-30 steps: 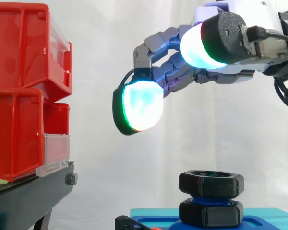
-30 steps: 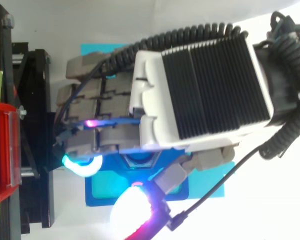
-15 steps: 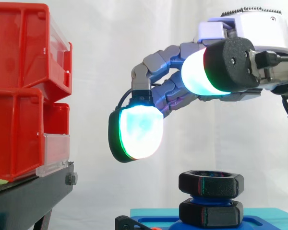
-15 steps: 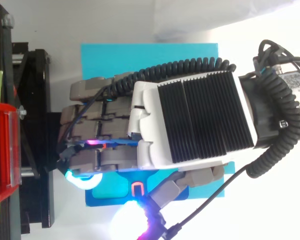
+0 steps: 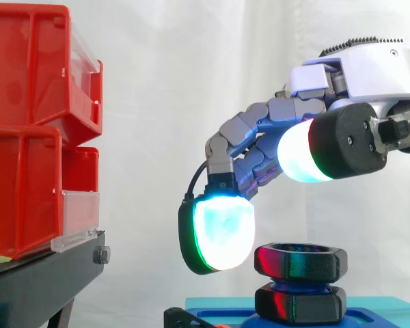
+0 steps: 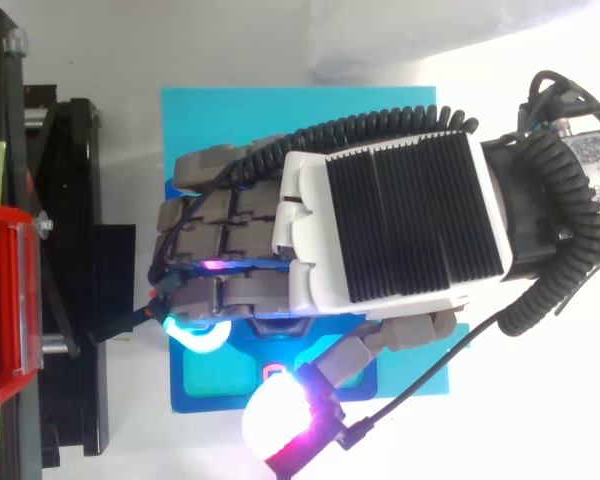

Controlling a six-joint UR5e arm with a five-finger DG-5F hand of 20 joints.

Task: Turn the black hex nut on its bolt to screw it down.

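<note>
The robot hand (image 5: pixel 359 72) hangs open over the work with nothing in its grasp. Its fingers bend downward and its thumb stands well apart from them. One glowing fingertip pad (image 5: pixel 222 232) hangs just beside the left edge of the black hex nut (image 5: pixel 301 262); I cannot tell whether they touch. The thumb pad (image 5: pixel 304 152) sits above the nut, clear of it.

The nut lies below the robot hand on the blue bolt (image 5: pixel 285 281), with a second black nut (image 5: pixel 301 305) under it and a narrow gap between the two. Beneath the robot hand, the bolt rises from a blue base (image 6: pixel 212 395) lying on a cyan sheet (image 6: pixel 280 110).

Out past the fingertips, red bins (image 5: pixel 24 137) sit on a black stand (image 5: pixel 41 283). Behind the robot hand, a label (image 6: pixel 598 170) on the wrist carries print too small to read.
</note>
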